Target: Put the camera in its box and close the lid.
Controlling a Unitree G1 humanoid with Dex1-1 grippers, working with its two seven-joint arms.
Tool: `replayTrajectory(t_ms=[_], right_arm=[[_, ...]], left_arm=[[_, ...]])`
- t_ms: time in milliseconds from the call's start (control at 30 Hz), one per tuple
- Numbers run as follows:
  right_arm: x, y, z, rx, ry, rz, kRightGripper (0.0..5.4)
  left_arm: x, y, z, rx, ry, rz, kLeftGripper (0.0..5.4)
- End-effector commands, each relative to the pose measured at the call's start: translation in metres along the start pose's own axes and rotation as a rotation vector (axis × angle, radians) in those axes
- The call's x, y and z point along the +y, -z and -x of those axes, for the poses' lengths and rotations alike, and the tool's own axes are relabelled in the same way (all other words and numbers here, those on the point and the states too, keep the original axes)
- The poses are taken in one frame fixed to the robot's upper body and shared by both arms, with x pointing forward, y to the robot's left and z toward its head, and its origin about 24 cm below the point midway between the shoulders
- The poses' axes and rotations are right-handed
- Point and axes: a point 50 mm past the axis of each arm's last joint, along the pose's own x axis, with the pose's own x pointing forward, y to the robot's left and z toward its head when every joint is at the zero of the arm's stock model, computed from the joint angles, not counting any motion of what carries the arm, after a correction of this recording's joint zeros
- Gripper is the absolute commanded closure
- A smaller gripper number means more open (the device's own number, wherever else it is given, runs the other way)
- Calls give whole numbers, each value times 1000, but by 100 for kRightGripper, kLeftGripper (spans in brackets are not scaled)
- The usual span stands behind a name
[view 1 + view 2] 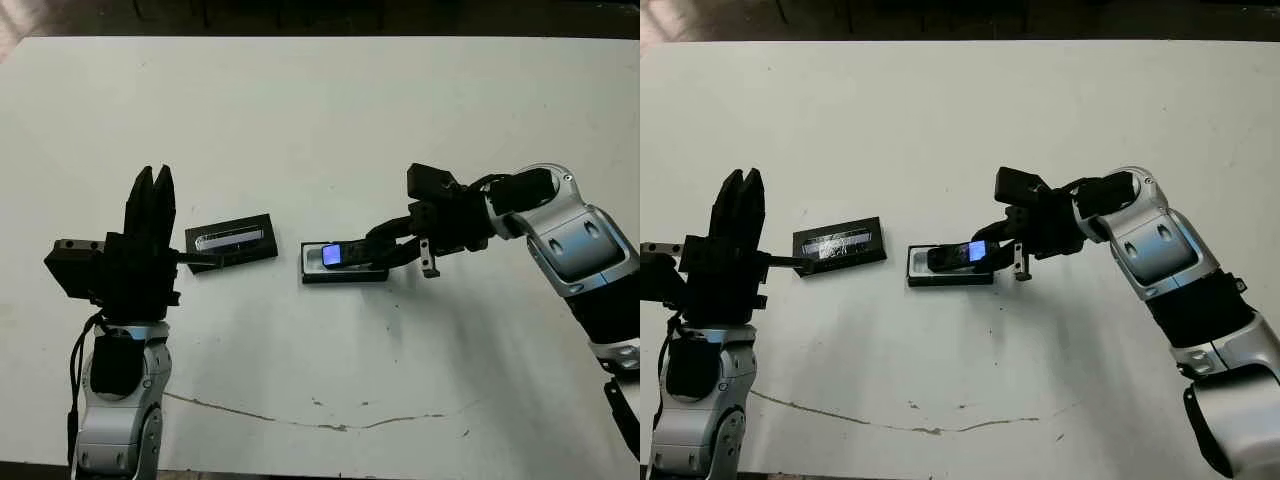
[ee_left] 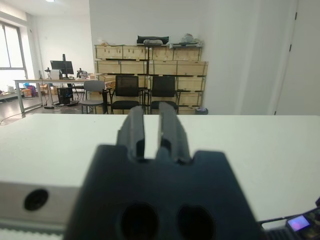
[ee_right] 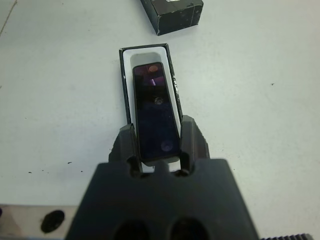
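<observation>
The camera, a slim black bar with a glossy face reflecting blue light, is held lengthwise just over the box, a shallow tray with a black rim and white lining, mid-table. My right gripper is shut on the camera's end nearest it. In the right wrist view its fingers flank the camera over the box. The lid, a flat black panel with a silvery strip, lies left of the box. My left gripper is raised left of the lid, shut on nothing.
The white table stretches far beyond the three things. A thin dark crack line runs along its near part. Beyond the table's far edge, the left wrist view shows black chairs and wooden crates.
</observation>
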Motion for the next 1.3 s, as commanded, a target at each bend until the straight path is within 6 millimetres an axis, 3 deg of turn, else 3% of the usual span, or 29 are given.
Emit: replayTrajectory(t_ms=[33, 633, 1167, 1300], right_arm=[[2, 7, -3, 12, -3, -40, 527], [10, 1, -27, 65, -70, 93, 527], [14, -4, -41, 85, -81, 56, 527], [11, -7, -34, 55, -129, 37, 458]], left_arm=[[1, 7, 4, 42, -2, -2, 540], [-1, 7, 7, 48, -6, 4, 540], [1, 8, 8, 48, -11, -2, 540], [2, 9, 8, 49, -8, -6, 540]])
